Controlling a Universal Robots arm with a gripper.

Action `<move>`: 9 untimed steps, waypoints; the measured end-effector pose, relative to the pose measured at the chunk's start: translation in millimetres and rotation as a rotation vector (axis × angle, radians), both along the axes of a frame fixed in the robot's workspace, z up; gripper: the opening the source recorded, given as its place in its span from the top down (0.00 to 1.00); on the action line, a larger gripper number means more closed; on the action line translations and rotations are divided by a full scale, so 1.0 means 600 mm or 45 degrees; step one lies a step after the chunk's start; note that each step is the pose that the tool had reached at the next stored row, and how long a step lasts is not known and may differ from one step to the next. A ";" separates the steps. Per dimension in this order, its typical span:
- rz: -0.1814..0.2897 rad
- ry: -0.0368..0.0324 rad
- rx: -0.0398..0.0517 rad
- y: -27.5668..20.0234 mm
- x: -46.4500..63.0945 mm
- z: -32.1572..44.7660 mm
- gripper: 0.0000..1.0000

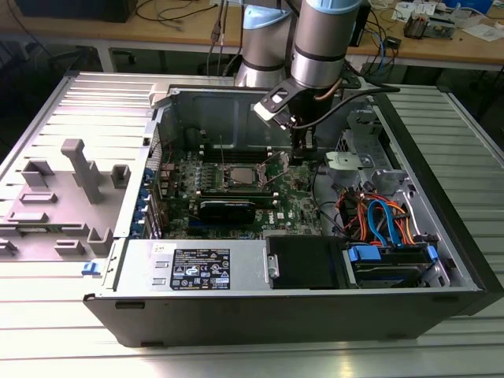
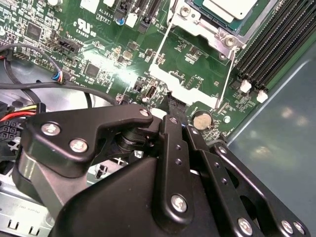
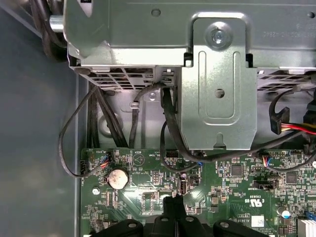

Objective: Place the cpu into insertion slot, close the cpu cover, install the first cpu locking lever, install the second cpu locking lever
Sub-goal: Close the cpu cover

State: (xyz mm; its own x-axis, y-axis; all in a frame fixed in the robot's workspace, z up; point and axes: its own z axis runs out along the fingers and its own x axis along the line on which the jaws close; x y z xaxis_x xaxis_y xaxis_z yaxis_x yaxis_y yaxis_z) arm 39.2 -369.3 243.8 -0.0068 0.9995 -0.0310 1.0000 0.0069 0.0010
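Green motherboard (image 1: 293, 206) lies flat on the floor of an open grey computer case (image 1: 236, 315), which rests on a ribbed metal table (image 1: 441, 350). Your arm reaches down into the case from the back of the exterior view. Your gripper (image 1: 300, 151) hangs just above the board, to the exterior view's right of the insertion slot (image 1: 225, 179) and apart from it. Its black fingers (image 3: 174, 205) are drawn together into a narrow tip, with nothing held between them. In both wrist views the tip hovers near a round silver coin battery (image 2: 201, 119) close to the board's edge.

The cpu (image 2: 232, 7) already sits in the slot, its pale silver top facing up. The cpu cover (image 2: 207, 28) is swung open beside the chip as a silvery frame. Its two thin sides run out from the socket's corners across the board towards your gripper. The locking levers are not latched. Long black memory slots (image 2: 276, 39) lie just beside the socket.
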 end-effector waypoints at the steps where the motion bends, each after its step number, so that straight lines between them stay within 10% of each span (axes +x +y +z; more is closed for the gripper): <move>1: 0.000 0.0001 0.000 0.0000 -0.001 0.000 0.89; 9: 0.000 0.0000 0.000 0.0000 -0.010 0.000 0.89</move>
